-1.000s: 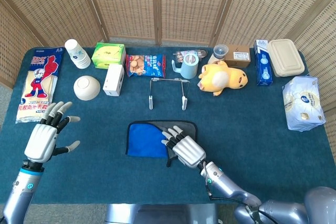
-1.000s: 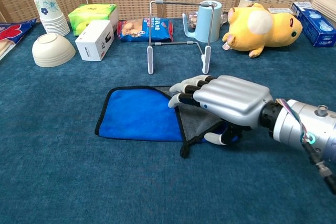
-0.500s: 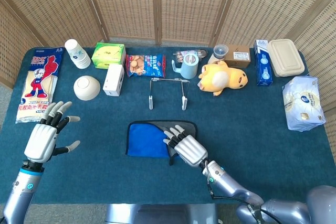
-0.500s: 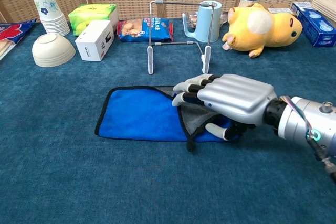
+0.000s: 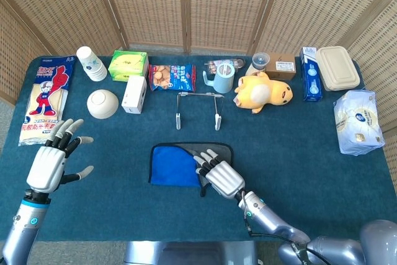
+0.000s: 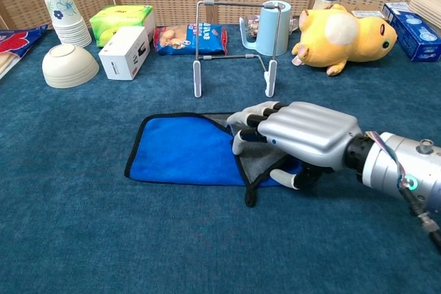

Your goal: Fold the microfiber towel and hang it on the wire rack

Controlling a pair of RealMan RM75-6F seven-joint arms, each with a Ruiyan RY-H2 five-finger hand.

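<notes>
The microfiber towel [image 5: 170,166] [image 6: 182,149] lies flat at the middle front of the table, blue side up, with its right part turned over so the grey underside shows. My right hand [image 5: 222,177] [image 6: 303,135] lies palm-down on that grey flap, fingers over it and thumb beneath, holding the turned edge. The wire rack [image 5: 197,107] [image 6: 234,39] stands upright just behind the towel with nothing on it. My left hand [image 5: 49,159] hovers over the table's left side with fingers spread and nothing in it; the chest view does not show it.
Behind the rack stand a blue mug [image 6: 270,27], a snack packet [image 6: 189,38], a white box [image 6: 125,51], a green box [image 6: 120,17], a bowl [image 6: 69,65] and stacked paper cups [image 6: 60,5]. A yellow plush toy [image 6: 341,32] lies at the back right.
My right hand has shifted slightly to the right, taking the grey flap's corner along. The left hand has barely moved.
</notes>
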